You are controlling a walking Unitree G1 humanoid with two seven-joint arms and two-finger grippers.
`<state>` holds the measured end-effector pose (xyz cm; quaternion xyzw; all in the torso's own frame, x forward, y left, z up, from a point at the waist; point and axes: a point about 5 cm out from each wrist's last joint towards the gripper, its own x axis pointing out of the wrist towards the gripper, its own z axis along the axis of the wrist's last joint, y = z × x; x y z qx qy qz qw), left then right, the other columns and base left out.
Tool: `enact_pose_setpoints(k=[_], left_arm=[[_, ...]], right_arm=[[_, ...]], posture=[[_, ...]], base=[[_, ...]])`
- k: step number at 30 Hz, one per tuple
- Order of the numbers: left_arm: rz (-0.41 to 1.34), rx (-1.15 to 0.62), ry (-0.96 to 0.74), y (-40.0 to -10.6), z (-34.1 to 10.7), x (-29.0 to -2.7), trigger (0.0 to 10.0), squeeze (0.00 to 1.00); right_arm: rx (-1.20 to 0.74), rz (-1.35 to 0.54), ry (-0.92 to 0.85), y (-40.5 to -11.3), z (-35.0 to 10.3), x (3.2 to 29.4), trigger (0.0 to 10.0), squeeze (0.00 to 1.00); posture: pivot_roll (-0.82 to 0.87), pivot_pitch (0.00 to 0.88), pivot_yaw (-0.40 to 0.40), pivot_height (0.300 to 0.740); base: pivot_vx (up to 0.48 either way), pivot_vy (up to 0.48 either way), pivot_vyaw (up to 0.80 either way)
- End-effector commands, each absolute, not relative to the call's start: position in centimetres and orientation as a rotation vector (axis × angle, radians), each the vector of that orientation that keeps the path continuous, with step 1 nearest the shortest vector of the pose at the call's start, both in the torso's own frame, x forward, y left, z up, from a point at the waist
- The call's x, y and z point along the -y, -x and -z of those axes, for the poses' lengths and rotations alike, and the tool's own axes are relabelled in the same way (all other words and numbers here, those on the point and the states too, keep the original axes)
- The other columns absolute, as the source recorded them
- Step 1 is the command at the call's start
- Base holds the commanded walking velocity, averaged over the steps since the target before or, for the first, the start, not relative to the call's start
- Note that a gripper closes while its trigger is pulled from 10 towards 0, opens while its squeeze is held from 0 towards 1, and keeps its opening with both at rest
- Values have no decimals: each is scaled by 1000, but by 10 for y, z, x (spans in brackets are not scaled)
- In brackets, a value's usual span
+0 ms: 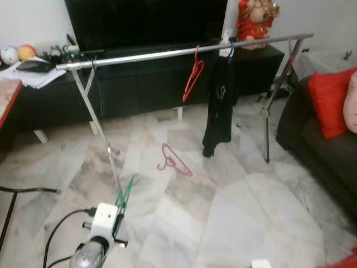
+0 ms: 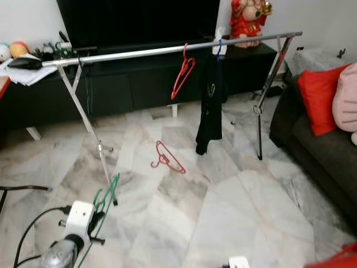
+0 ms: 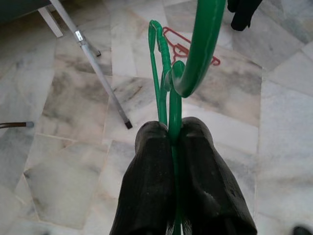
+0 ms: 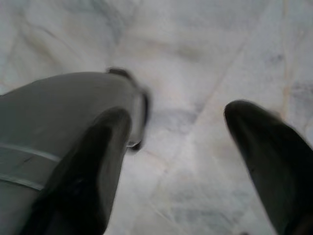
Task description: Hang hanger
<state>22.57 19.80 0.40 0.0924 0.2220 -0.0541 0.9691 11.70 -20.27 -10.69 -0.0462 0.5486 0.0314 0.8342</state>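
The left hand (image 3: 173, 142) is clamping a green hanger (image 3: 168, 88) well above the floor, its hook pointing ahead. The rail (image 1: 167, 54) is running crosswise, ahead and well above. The right hand (image 4: 181, 142) is hanging spread, holding nothing. Four hangers: one green, one red and one blue hanger on the rail, another red one (image 1: 175, 160) on the floor.

No readable text, labels, brands or numbers anywhere.

You see a glossy green plastic hanger (image 3: 195, 54), a shiny metal rail (image 1: 167, 53), polished marble floor (image 1: 234, 206), matt black cloth (image 1: 218, 106).
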Motion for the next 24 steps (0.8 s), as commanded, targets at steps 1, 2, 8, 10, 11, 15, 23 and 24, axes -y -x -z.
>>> enact_pose_setpoints(k=[1,2,8,10,11,15,23,24], left_arm=[[114,-453,-175,-226,-3,-192,10000,0],[109,-455,-173,-225,-3,-192,10000,0],[66,-455,-186,-221,-2,-201,10000,0],[58,-454,-199,-220,-3,-205,10000,0],[49,-455,-206,-220,-3,-209,10000,0],[7,-460,-216,-218,-4,-219,10000,0],[12,-443,-178,-220,-5,-221,10000,0],[13,-442,-175,-221,-5,-220,10000,0]], right_arm=[[-1188,-97,92,-111,110,197,10000,0],[-1195,-86,82,-110,110,198,10000,0],[-1191,-106,121,-108,109,202,10000,0],[-1193,-111,124,-108,110,202,10000,0],[-1193,-109,123,-107,110,201,10000,0],[-1190,-104,118,-106,110,201,10000,0],[-1175,-55,71,-106,110,202,10000,0],[-1174,-54,71,-106,110,202,10000,0]], posture=[[-77,0,-5,740],[-77,0,-5,740],[-79,0,-11,740],[-79,0,-12,740],[-77,0,-14,740],[-74,0,-15,740],[-74,0,-17,740],[-77,0,-17,740]], base=[[0,-371,681],[0,-371,681],[0,-372,785],[0,-371,756],[0,-375,744],[0,-371,717],[0,-47,86],[0,0,0]])
